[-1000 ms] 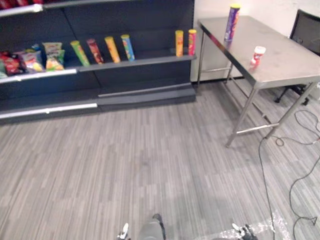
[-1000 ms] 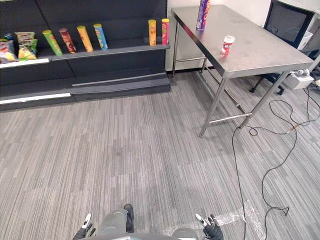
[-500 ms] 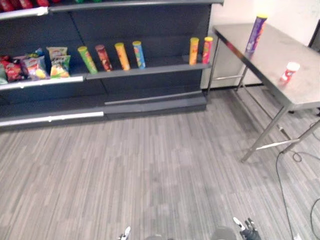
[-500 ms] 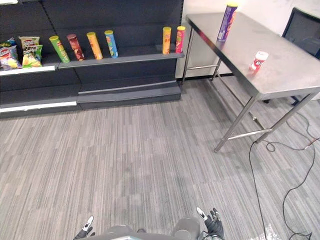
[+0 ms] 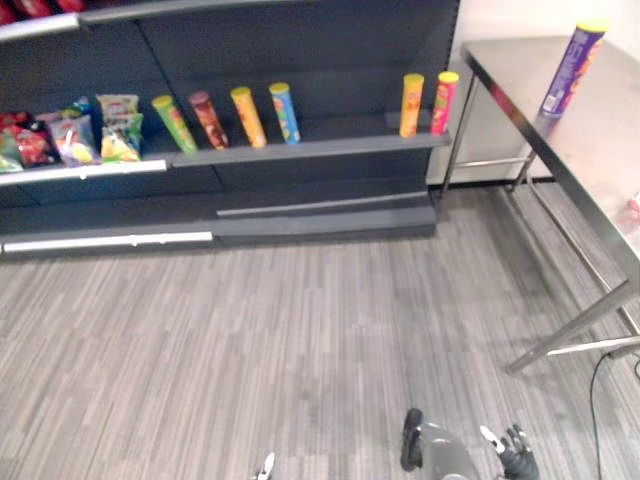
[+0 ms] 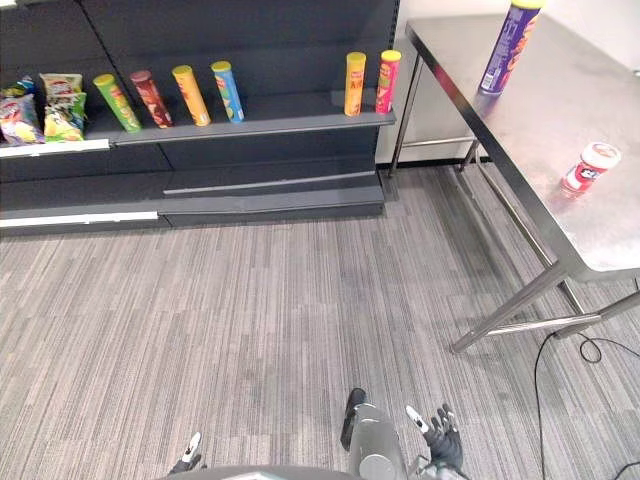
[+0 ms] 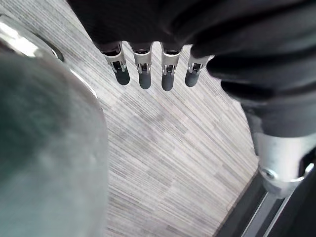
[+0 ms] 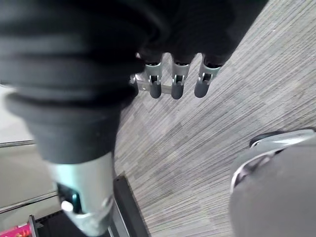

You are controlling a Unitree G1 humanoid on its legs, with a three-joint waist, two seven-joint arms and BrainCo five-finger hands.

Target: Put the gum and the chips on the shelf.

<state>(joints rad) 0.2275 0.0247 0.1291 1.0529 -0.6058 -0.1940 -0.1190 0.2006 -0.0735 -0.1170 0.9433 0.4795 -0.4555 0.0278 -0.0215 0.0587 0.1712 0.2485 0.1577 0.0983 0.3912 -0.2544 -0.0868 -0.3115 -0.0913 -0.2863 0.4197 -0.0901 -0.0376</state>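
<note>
Left wrist view has the left hand point(image 7: 143, 69) hanging over the grey striped floor point(image 7: 163, 148), fingers straight and loose, holding nothing and touching nothing. Same deal in the right wrist view: the right hand point(image 8: 175, 81) is relaxed and empty above the floor. From the head camera both hands sit low at the near edge, well apart from anything they're meant to grab. The chips point(image 6: 508, 48), a tall purple can, stand upright toward the far end of the steel table point(image 6: 545, 120) off to the robot's right. The gum point(image 6: 590, 167), a small red and white tub, stands on the same table closer to the robot, well apart from the can. The dark shelf point(image 6: 250, 125) runs along the far side, just left of the table. On it there's a row of four cans point(image 6: 170, 95) that look tilted: green, dark red, orange and blue. Then there's a yellow and a pink can point(image 6: 370, 82) standing upright together near its right end, with a bunch of snack bags point(image 6: 40, 105) over on the left section.
</note>
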